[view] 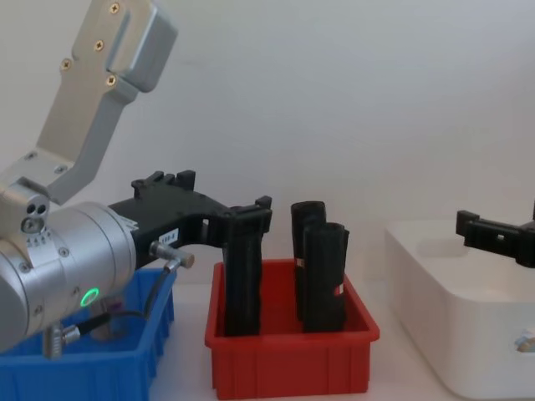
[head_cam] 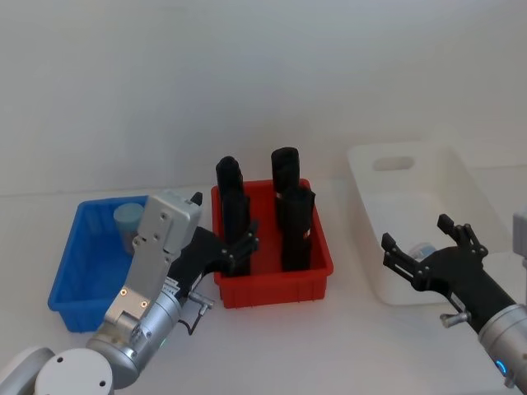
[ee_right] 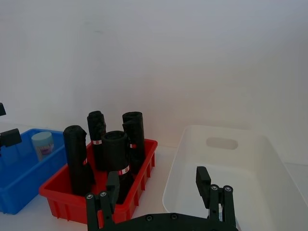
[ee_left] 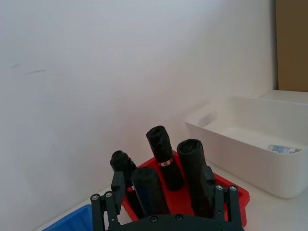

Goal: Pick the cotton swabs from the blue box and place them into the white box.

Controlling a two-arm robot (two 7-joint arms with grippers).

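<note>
One cotton swab jar (head_cam: 129, 222) with a grey-blue cap stands in the far corner of the blue box (head_cam: 70, 247); in the right wrist view the jar (ee_right: 42, 144) sits in the blue box (ee_right: 19, 178). Another jar (head_cam: 424, 249) lies in the white box (head_cam: 362, 189), and the left wrist view shows this jar (ee_left: 284, 149) lying on its side. My left gripper (head_cam: 239, 251) hangs open and empty above the near left corner of the red bin, just right of the blue box. Over the near edge of the white box, my right gripper (head_cam: 417, 234) is open and empty.
A red bin (head_cam: 272, 284) holding several tall black tubes (head_cam: 288, 206) stands between the two boxes. The left gripper (view: 217, 205) sits level with the tube tops. A plain wall runs behind the table.
</note>
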